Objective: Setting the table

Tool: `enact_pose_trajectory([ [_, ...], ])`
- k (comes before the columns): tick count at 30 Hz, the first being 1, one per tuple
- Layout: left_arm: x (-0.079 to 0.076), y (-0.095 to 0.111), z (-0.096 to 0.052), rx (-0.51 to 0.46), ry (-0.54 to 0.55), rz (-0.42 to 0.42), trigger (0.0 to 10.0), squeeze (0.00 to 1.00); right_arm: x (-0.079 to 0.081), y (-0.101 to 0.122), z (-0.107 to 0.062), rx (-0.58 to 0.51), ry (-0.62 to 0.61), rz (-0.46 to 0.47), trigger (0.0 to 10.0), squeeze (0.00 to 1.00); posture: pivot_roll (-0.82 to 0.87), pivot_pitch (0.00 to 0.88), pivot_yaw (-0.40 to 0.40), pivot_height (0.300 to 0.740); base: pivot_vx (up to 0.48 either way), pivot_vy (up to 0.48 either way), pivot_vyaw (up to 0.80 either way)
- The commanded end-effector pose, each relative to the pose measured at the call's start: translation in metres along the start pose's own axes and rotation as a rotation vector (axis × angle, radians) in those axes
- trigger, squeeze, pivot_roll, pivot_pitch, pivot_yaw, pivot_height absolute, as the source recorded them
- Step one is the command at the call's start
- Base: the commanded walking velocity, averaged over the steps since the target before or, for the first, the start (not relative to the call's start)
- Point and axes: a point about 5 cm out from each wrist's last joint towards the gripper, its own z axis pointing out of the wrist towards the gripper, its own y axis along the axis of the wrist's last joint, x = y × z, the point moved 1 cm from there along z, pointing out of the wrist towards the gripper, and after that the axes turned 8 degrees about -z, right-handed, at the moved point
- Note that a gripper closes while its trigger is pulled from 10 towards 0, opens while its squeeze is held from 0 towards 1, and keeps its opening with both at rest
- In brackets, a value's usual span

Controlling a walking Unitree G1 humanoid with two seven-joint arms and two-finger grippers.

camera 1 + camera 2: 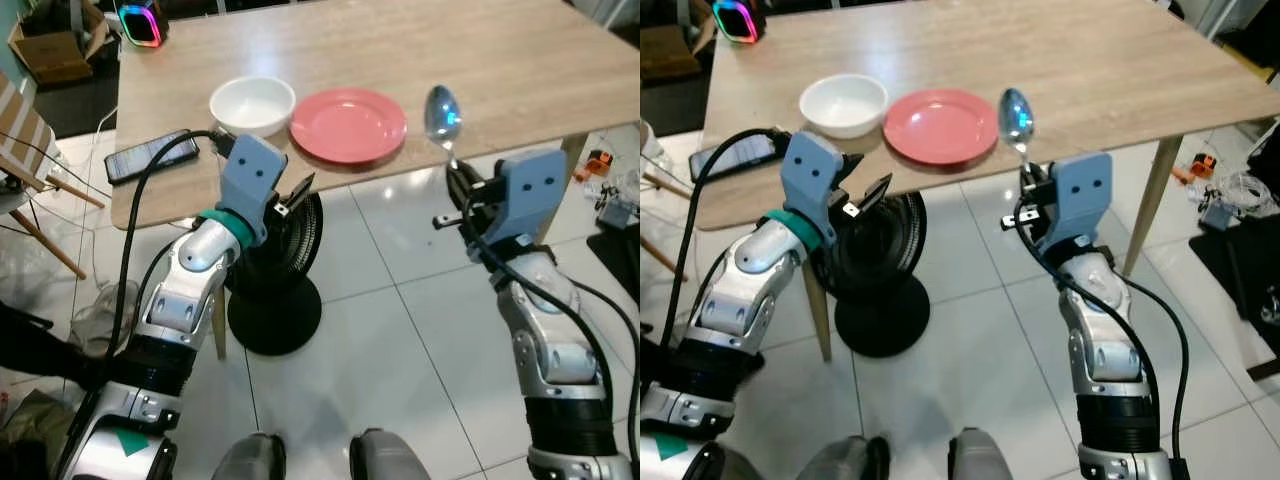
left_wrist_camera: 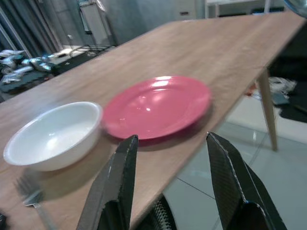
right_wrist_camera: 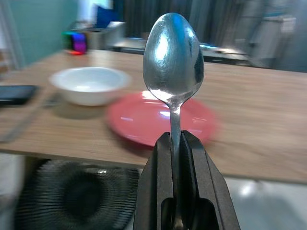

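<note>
Spoon [image 3: 173, 62] clamped by its handle in the right gripper [image 3: 176, 143], fingers pressed tight on either side of the thin stem. Long axis runs straight out along the fingers, bowl end leading, pointing away from the robot toward the counter [image 1: 480, 60]. In the head views the spoon sits over the near counter edge, just beside the right rim of the red plate [image 1: 348, 124].

Risks, as I judge them:
- Grip is low on a narrow handle, so the spoon could pivot or slip if it taps the counter edge.
- The bowl is near the plate rim; a sideways drift could knock the plate or land the spoon on it rather than beside it.
- Released from this height, it may bounce off the edge to the tiled floor.

White bowl [image 1: 252, 103] touches or nearly touches the plate's left side. A fork [image 2: 33, 201] lies near the bowl, and a phone [image 1: 150, 156] farther left.

Left gripper [image 2: 168, 167] is empty, fingers apart, held at the near counter edge facing the plate. A black fan [image 1: 280, 270] stands on the floor beneath.
</note>
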Motion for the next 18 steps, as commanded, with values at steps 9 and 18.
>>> enact_pose_trajectory([
  [9, -0.002, -0.003, -0.001, 0.009, 0.017, -0.013, 10.0, 0.00, 0.029, 0.005, 0.007, -0.011, 0.054, 0.081, 10.0, 0.00, -0.10, 0.012, 0.082, 0.740, 0.330, 0.000, 0.00],
  [18, -0.004, -0.003, -0.001, 0.006, 0.021, -0.019, 10.0, 0.00, 0.031, 0.003, 0.015, 0.010, -0.010, 0.106, 10.0, 0.00, -0.09, 0.010, 0.077, 0.740, 0.301, 0.000, 0.00],
])
